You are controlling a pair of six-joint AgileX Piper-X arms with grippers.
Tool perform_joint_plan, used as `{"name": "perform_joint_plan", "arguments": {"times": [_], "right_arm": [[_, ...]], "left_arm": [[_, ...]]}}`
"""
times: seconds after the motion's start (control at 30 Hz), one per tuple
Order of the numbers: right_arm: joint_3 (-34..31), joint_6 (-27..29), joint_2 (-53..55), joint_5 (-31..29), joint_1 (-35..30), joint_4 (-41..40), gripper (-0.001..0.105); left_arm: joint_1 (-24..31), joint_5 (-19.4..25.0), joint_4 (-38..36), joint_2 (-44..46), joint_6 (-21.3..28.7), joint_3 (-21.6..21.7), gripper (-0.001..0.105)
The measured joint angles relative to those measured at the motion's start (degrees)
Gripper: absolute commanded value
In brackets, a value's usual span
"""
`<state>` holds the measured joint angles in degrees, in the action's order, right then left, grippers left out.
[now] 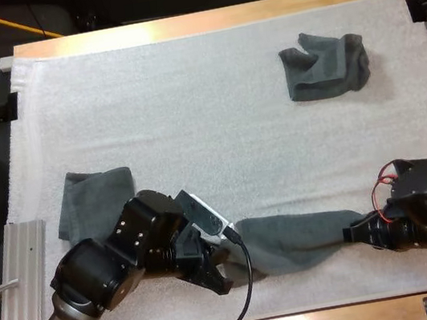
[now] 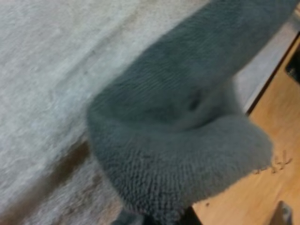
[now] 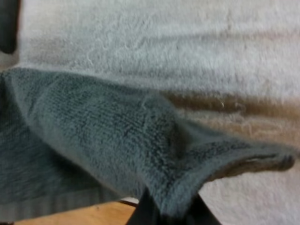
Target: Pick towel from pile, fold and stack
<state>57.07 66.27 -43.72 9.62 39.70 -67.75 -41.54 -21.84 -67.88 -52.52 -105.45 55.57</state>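
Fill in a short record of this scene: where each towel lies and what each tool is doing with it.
stretched towel: spans the mat's near edge, held between both tools
left tool: shut on one end of it
right tool: shut on the other end
crumpled towel: far right of the mat, untouched
flat towel: left side, partly behind the left arm

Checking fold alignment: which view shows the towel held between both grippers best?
High view: the held towel shows whole, stretched between left gripper and right gripper along the near edge of the mat. Each wrist view gives a close look at the end its own gripper pinches.
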Motion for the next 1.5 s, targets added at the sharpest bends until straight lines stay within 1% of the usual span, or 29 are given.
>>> {"name": "perform_joint_plan", "arguments": {"times": [0.17,0.2,0.27,0.37,0.47,0.57,0.67,0.73,0.93,1.0,1.03,1.13,1.27,1.5], "right_arm": [[-0.44,-1.69,-1.47,-1.97,0.80,-1.07,0.000],[-1.44,-1.66,-3.83,-2.66,0.55,-0.23,0.000],[-1.53,-1.66,-3.95,-2.86,0.55,-0.06,0.001],[-1.82,-1.66,-5.37,-4.38,0.78,3.43,0.000],[-2.42,-1.81,-10.94,-6.45,0.77,8.74,0.000],[-2.78,-1.99,-17.44,-8.10,0.66,13.42,0.000],[-2.78,-2.14,-21.83,-9.62,-0.30,18.08,0.000],[-2.78,-2.56,-24.95,-10.29,-1.78,21.24,0.000],[-2.78,-4.05,-30.06,-10.14,-7.48,26.44,0.000],[-2.78,-4.20,-30.62,-9.97,-8.07,26.98,0.000],[-2.78,-4.49,-32.12,-9.29,-10.10,28.19,0.000],[-2.75,-4.95,-32.74,-9.48,-10.50,28.97,0.000],[-2.61,-6.78,-35.85,-8.48,-12.71,33.40,0.000],[-2.53,-9.37,-40.07,-5.98,-16.29,39.30,0.000]], "left_arm": [[0.48,2.80,-0.72,-0.31,0.75,-0.75,0.000],[0.86,4.10,0.14,-1.92,1.28,-2.17,0.000],[0.85,4.19,0.45,-2.06,1.28,-2.24,0.000],[1.03,4.19,4.13,-2.78,1.28,-2.68,0.000],[2.94,3.96,8.11,-6.97,1.28,-3.43,0.000],[6.49,2.64,11.38,-11.95,1.94,-3.52,0.000],[10.05,-0.05,14.43,-16.39,2.63,-3.52,0.000],[12.39,-2.35,16.37,-19.65,3.17,-3.52,0.000],[17.46,-5.94,20.44,-26.55,3.57,-3.52,0.000],[18.03,-6.21,20.77,-27.39,3.57,-3.52,0.000],[19.43,-6.91,22.03,-29.72,3.57,-3.52,0.000],[20.06,-7.33,22.99,-30.15,2.85,-3.52,0.000],[22.53,-9.98,27.74,-32.98,1.10,-3.52,0.000],[25.72,-11.21,32.81,-37.07,-0.04,-3.52,0.000]]}}
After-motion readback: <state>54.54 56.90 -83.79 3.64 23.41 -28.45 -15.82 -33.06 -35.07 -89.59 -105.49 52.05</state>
